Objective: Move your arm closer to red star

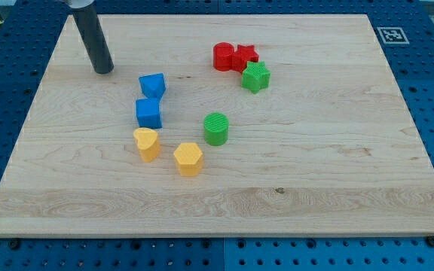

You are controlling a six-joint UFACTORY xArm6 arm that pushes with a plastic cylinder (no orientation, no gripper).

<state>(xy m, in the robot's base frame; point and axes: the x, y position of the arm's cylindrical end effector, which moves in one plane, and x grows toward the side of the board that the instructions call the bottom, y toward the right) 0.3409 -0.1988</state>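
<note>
The red star (246, 56) lies near the view's top middle, touching a red round block (223, 57) on its left and a green star (256, 77) at its lower right. My tip (103, 70) rests on the board at the view's upper left, far to the left of the red star. The nearest block to the tip is a blue block (152, 85), to its lower right.
A second blue cube (148, 114), a yellow heart-like block (147, 143), a yellow hexagon (188, 159) and a green cylinder (216, 129) sit mid-board. The wooden board (337, 173) lies on a blue pegboard table. A marker tag (391, 35) is at the top right corner.
</note>
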